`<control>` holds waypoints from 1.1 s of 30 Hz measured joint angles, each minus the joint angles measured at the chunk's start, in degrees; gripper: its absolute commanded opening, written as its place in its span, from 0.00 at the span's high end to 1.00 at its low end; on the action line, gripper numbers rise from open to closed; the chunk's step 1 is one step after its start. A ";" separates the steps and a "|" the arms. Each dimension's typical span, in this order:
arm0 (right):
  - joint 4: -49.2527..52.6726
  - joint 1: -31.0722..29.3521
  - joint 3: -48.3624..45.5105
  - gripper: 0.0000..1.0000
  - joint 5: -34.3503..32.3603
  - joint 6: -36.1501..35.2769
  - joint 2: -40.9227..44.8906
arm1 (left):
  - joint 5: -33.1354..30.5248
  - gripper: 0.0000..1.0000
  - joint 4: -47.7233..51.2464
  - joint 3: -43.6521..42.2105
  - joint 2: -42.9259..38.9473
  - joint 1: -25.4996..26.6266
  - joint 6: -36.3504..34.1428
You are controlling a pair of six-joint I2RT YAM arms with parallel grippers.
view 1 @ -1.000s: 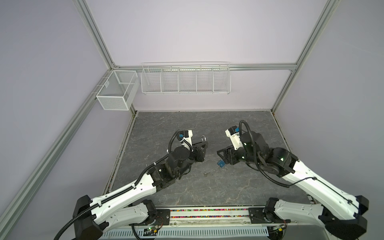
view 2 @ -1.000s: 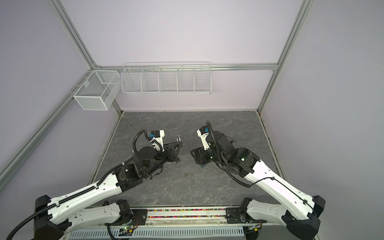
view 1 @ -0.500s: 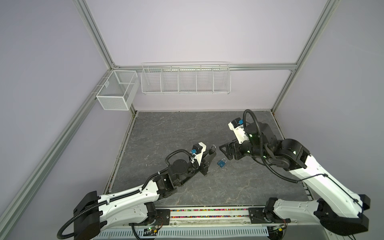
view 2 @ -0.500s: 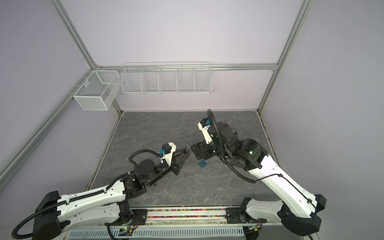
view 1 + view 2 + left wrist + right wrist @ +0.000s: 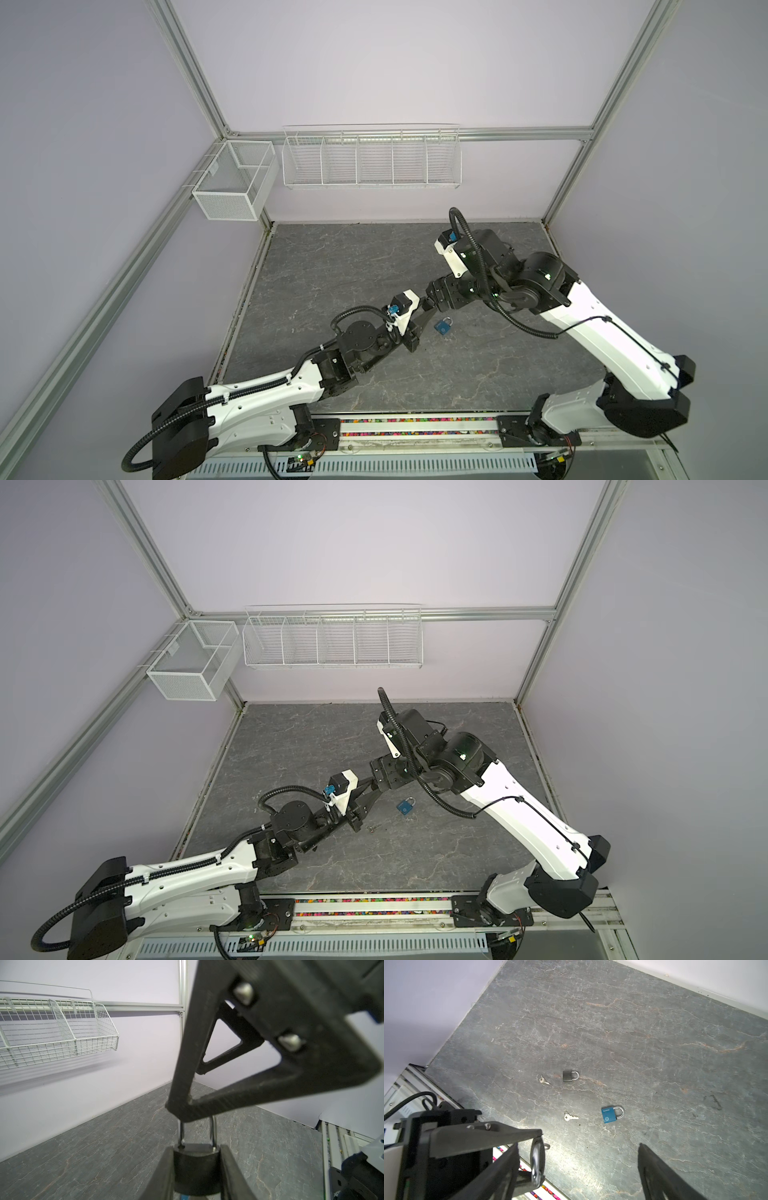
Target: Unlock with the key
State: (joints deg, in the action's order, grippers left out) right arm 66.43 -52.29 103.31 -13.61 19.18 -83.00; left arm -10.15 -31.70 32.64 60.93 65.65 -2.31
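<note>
A key [image 5: 372, 828] lies loose on the desk [image 5: 457, 854] nearest me. At its twelve o'clock my left gripper [image 5: 366, 798], swung in, clamps a black padlock [image 5: 196, 1167]. Beyond, the right gripper [image 5: 578, 1145] has just sprung wide and empty, so closing at the held padlock comes next.

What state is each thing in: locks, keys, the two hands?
left hand: shut on held padlock.
held padlock: gripped; locked or not, cannot tell.
right hand: open, clamping nothing.
blue padlock: lying flat, shackle closed.
black padlock: lying flat, shackle closed.
ringed key and plain key: loose, in no lock.
</note>
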 measured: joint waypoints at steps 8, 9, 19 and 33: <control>4.46 0.00 5.16 0.09 -3.98 -0.13 -4.90 | 0.20 1.00 -0.79 -0.44 0.00 0.04 -0.92; 5.01 0.00 5.62 0.09 -4.22 -0.13 -5.25 | 0.20 1.00 -0.83 -0.59 0.00 0.04 -1.09; 8.96 -0.04 8.22 0.05 -5.64 -0.57 -6.14 | 0.24 1.00 -0.98 -1.16 -0.02 0.04 -2.40; 13.40 0.46 10.05 0.04 -6.23 -2.73 -10.03 | 1.03 1.00 -1.36 -2.56 -0.68 0.04 -4.46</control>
State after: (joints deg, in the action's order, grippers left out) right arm 79.83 -51.83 113.36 -19.84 16.45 -93.03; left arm -9.13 -33.06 30.09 60.25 65.69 -6.76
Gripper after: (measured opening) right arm 0.962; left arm 0.290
